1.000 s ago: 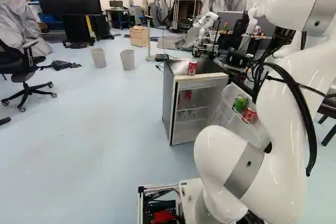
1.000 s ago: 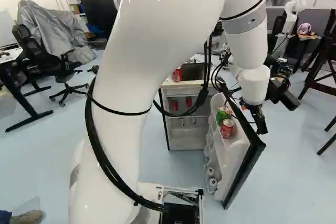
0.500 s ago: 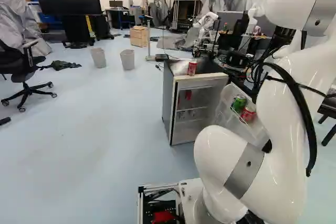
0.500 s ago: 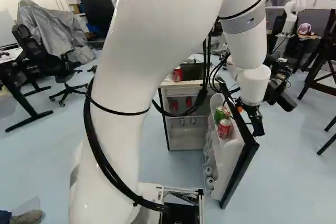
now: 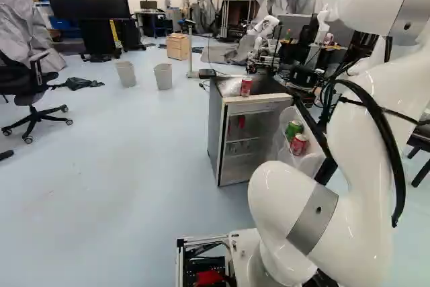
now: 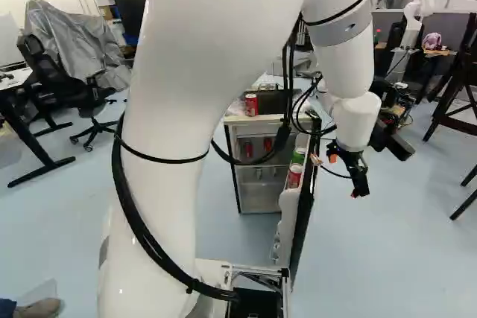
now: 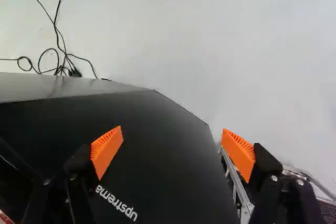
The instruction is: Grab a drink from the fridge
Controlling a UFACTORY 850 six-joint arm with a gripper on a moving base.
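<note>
Fridge door (image 6: 302,217) has swung inward, carrying cans (image 5: 299,144).

1 white arm (image 6: 179,80) rises, bends over high up. Wrist (image 6: 355,121) slants downward; below it, black gripper (image 6: 343,176), 2 orange pads (image 7: 107,150) spread well apart.

The fridge (image 6: 261,193) stands with its door (image 6: 302,210) swung open; one red can (image 6: 251,105) rests on top. The door shelf holds a green can (image 6: 299,156) and a second red can (image 6: 294,176). The gripper (image 6: 343,175) is positioned beside the door.
</note>
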